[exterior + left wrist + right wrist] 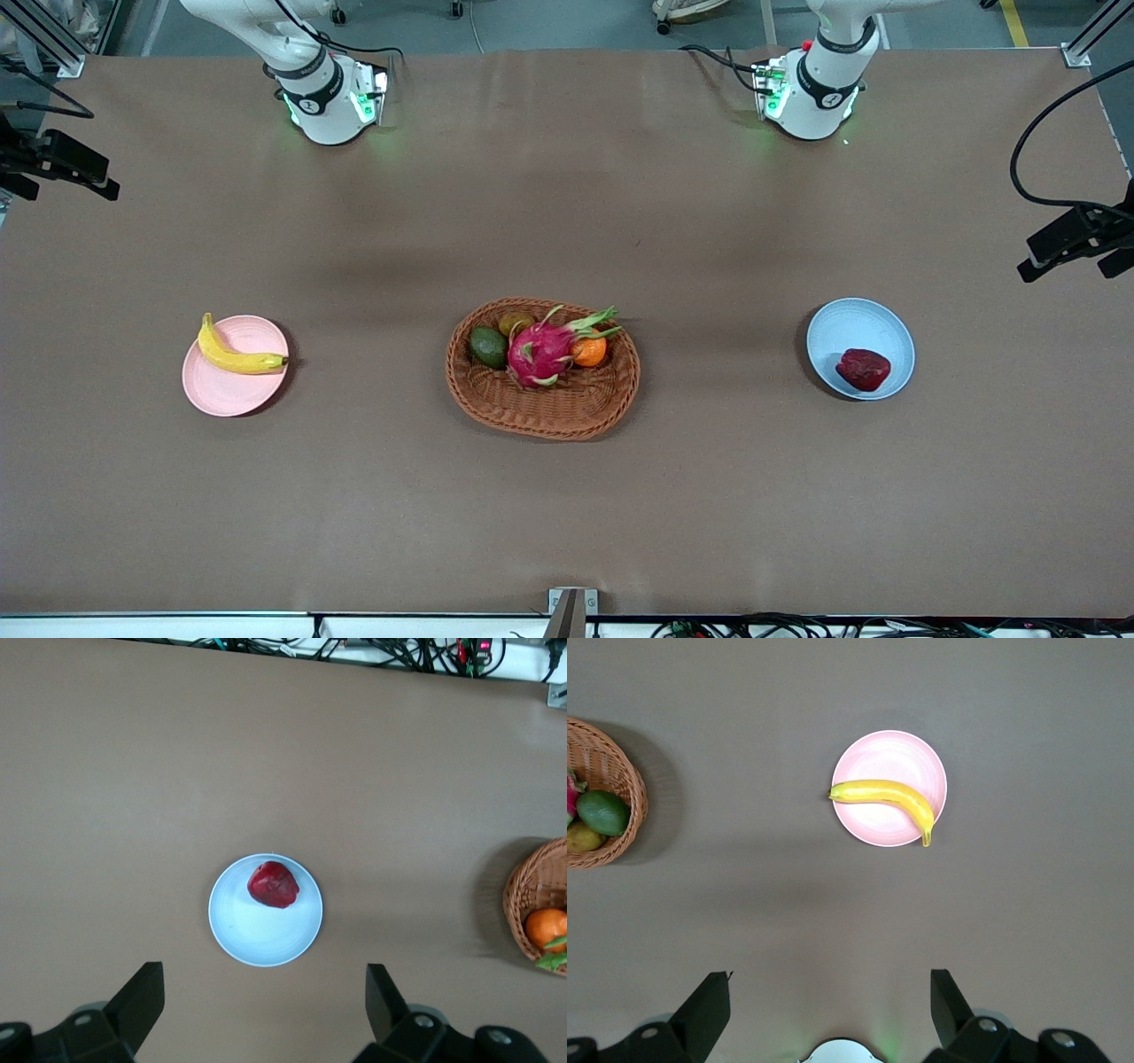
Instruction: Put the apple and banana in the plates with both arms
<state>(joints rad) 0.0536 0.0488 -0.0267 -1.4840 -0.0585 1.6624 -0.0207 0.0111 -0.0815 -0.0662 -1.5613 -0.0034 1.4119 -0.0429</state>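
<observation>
Basket of fruit sits between pink plate with banana and blue plate with apple; left gripper and right gripper both released, high above

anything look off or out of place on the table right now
Nothing much stands out. The banana lies on the pink plate, both tips poking slightly past the rim. The apple sits off-center on the blue plate. The other fruit stays in the basket; nothing is spilled or tipped.
</observation>
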